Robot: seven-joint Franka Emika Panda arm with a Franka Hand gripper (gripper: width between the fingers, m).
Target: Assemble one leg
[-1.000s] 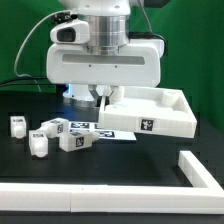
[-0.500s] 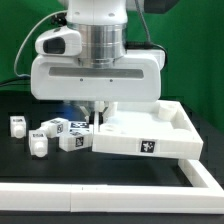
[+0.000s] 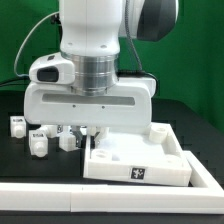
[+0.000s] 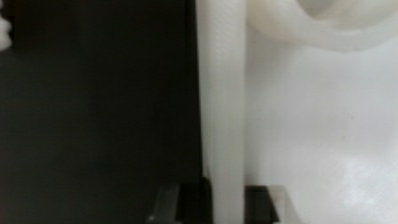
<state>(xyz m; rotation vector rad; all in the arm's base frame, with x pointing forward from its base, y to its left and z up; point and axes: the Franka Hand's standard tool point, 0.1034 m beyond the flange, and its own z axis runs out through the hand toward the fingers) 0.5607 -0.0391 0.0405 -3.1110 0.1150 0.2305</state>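
Exterior view: the white arm, glossy and rounded, fills the middle of the frame above a matte black desk. The panel, a flat white plastic square with a raised rim, sits in the lower right of the frame. A black-and-white square tag is on its near wall. Whether the panel touches the desk cannot be told. The legs, small stubby white pegs with tags on their sides, lie loose on the desk at the exterior view's left. They are apart from the panel and untouched. A white rail crosses the bottom of the frame, and a green backdrop stands behind.

The grasp point shows below the wrist housing in the exterior view.

Wrist view: the two dark fingers are clenched on the panel's thin upright rim, which runs as a pale smooth band between them. The black desk lies on one side of the rim. The panel's white floor, with a blurred rounded form, lies on the other. Part of a leg appears at the upper left edge of this view.
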